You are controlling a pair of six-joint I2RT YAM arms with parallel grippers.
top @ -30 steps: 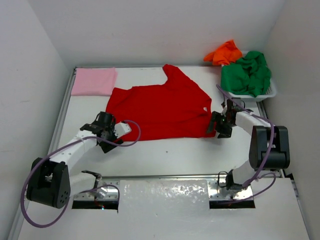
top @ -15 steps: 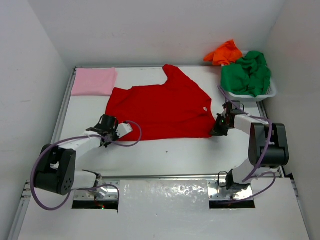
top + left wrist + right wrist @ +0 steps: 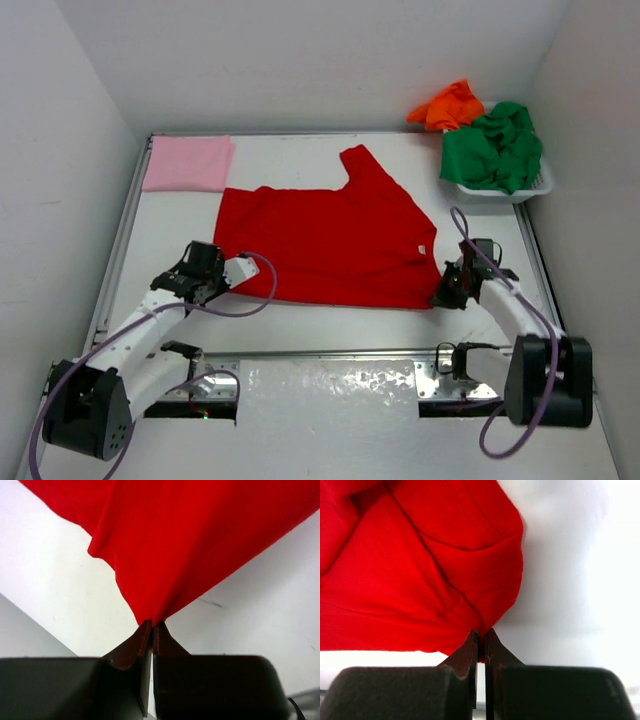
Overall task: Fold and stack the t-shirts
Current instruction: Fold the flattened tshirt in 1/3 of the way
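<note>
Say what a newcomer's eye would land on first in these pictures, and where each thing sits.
The red shirt lies spread across the middle of the table, its two near corners pinched by the left gripper and the right gripper. A pink shirt lies folded in the far left corner. A green shirt and an orange shirt are bunched at the basket, far right.

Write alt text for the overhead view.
Red t-shirt spread on a table, left fingers and right fingers shut on its near corners. Folded pink t-shirt back left; green t-shirt and orange t-shirt at a white basket back right.
</note>
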